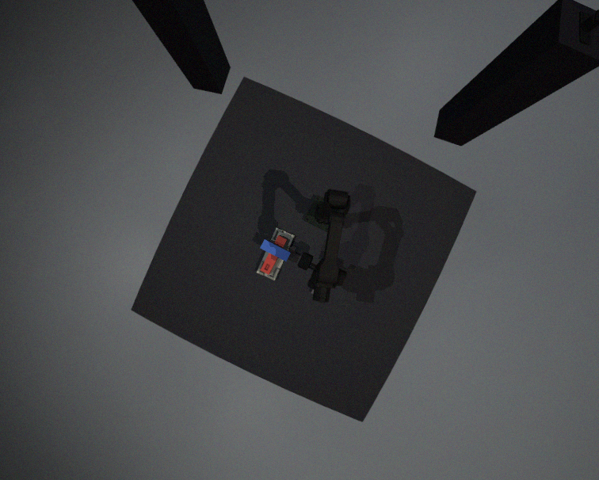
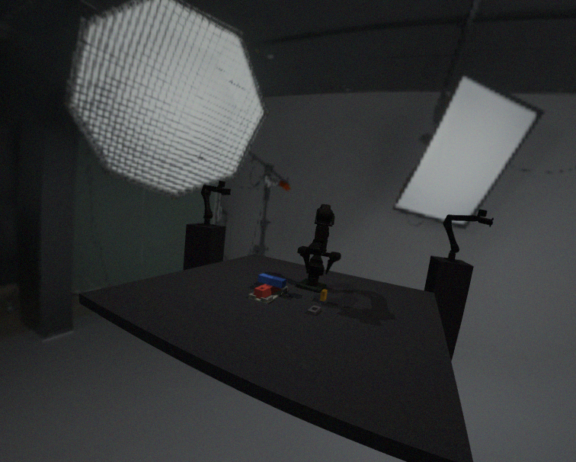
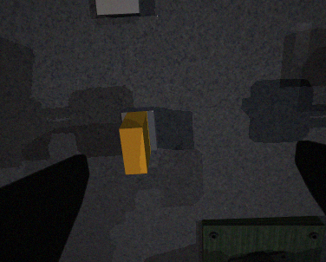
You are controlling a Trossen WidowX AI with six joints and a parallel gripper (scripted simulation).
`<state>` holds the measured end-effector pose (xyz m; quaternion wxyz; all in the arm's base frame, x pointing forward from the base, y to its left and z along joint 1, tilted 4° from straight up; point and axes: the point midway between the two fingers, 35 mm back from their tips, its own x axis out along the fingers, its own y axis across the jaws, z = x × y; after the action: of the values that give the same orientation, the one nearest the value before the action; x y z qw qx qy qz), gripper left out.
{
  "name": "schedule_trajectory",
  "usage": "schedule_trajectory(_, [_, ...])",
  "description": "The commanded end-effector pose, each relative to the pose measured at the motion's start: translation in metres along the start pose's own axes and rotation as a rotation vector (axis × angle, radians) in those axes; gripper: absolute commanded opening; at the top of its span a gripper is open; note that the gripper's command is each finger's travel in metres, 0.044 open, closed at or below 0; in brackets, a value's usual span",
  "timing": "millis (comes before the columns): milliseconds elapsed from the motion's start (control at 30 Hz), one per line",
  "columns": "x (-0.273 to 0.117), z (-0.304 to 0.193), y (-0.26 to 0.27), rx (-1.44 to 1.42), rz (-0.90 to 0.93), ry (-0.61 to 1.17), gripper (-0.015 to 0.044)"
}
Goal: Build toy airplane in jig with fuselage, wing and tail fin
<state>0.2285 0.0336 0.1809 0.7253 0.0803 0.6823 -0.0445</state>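
The red fuselage lies lengthwise in the pale jig. The blue wing lies across the top of the fuselage; its tab is hidden. The small socket near the fuselage's tail is empty. The yellow tail fin stands upright in a small grey holder, right of the jig in the exterior view. My gripper is open and empty above the table near the fin. In the wrist view the fin shows between the fingers, nearer the left one.
A grey block with a dark opening sits on the table near the fin, on the side away from my base. My green base plate is behind the fin. Two dark pedestals with arms stand beyond the table edges.
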Motion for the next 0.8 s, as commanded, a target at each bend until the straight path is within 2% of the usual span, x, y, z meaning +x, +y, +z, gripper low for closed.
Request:
schedule_trajectory(0, [0.000, -0.025, 0.029, 0.004, 0.001, 0.000, 0.0440])
schedule_trajectory(167, [0.002, -0.036, 0.040, 0.003, 0.005, 0.000, 0.0440])
schedule_trajectory(367, [0.055, -0.036, 0.040, 0.003, 0.005, 0.000, 0.0440])
schedule_trajectory(767, [0.075, -0.036, 0.040, 0.003, 0.005, 0.000, 0.0440])
